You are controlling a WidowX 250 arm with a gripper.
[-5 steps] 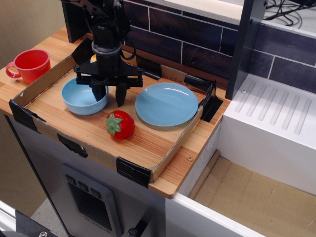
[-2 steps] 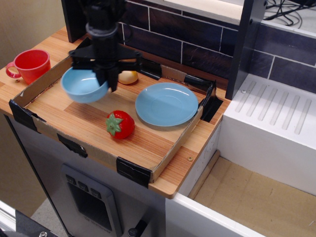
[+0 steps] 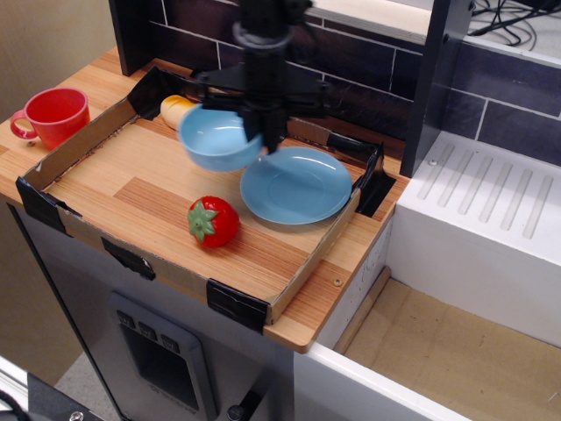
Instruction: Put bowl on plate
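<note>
The light-blue bowl (image 3: 217,139) hangs in the air, held by its right rim in my gripper (image 3: 260,132), which is shut on it. The bowl is above the tray floor, just left of the flat light-blue plate (image 3: 296,185), with its right edge reaching the plate's left rim. The plate lies on the right half of the wooden tray and has nothing on it. The black arm comes down from the top of the view above the bowl.
A red strawberry toy (image 3: 213,221) lies on the tray in front of the plate's left side. A yellowish object (image 3: 176,110) sits at the tray's back left. A red cup (image 3: 54,115) stands outside the tray at far left. The cardboard tray wall (image 3: 316,254) rims the board.
The gripper closed on the bowl's rim, lifted it off the tray's left side and carried it right, up to the plate's left edge. The yellowish object behind it came into view.
</note>
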